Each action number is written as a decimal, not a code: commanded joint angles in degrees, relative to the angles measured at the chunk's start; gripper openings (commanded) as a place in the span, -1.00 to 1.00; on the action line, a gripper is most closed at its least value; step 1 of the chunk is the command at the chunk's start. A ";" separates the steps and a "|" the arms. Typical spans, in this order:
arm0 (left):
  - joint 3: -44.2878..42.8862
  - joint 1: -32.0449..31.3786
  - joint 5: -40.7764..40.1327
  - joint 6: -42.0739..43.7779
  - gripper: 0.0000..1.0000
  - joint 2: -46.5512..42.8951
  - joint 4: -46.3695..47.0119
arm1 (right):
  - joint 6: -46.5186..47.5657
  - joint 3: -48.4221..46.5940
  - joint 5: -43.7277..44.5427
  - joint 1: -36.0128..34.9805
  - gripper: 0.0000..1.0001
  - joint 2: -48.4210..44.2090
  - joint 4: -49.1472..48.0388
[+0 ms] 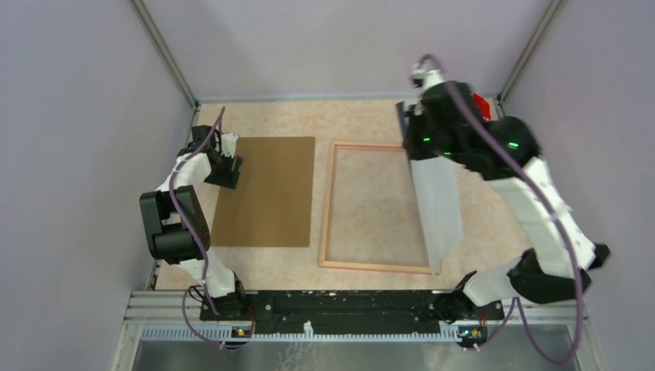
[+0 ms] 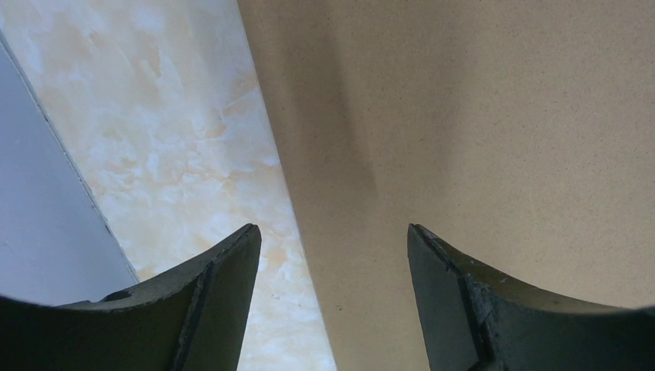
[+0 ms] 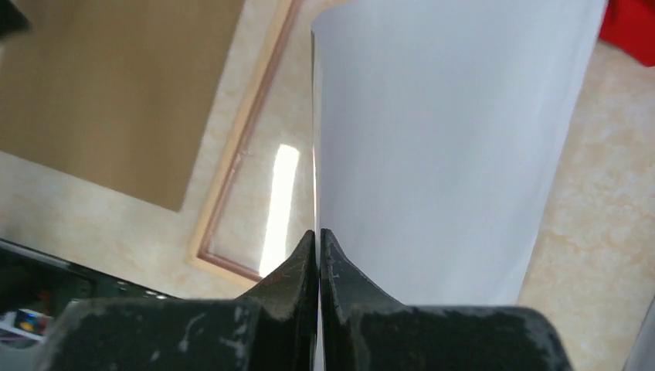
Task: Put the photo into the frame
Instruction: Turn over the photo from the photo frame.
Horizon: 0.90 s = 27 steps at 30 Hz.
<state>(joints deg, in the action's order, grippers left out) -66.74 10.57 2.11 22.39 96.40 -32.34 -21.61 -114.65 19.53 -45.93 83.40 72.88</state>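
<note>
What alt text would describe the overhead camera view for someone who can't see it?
The right arm's fingers pinch the photo, white side showing, hanging over the right rail of the frame lying flat on the table. The left arm's fingers, open, hover at the left edge of a brown board.

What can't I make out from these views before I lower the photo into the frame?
Printed side of the photo: top and right wrist views show almost only its white reverse.
Right rail of the frame: top view, covered by the photo.
Red object: top view, mostly behind the right arm; right wrist view, cut by the edge.
Height of the left end effector over the backing board: left wrist view shows fingertips and the board below, but not exactly how far apart.
</note>
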 commanded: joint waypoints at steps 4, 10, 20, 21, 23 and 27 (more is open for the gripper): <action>1.12 0.01 1.54 -1.02 0.53 -2.90 1.71 | -3.29 11.40 -1.23 -4.03 -1.00 10.59 -10.13; 1.98 0.07 0.92 -0.84 0.53 -3.45 2.04 | -12.52 14.71 -1.88 -4.03 -1.00 15.56 -21.58; 3.77 -0.01 0.37 -0.33 0.52 -3.84 3.44 | -27.12 15.06 -10.07 -1.53 -1.00 21.62 -29.15; 3.80 0.04 0.35 -0.33 0.52 -3.85 3.45 | -28.38 14.95 -8.17 -1.51 -1.00 21.76 -28.55; 3.87 -0.01 0.33 -0.18 0.52 -3.76 3.61 | -31.25 15.04 -4.36 -1.47 -1.00 21.40 -27.47; 3.89 0.01 0.12 0.10 0.52 -3.46 4.02 | -36.74 16.27 3.46 -1.32 -1.00 19.48 -25.81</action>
<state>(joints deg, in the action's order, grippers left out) -63.13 10.57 2.55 22.39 94.74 -30.15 -50.48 -98.65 14.55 -47.75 105.91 47.11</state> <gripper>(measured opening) 0.762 0.004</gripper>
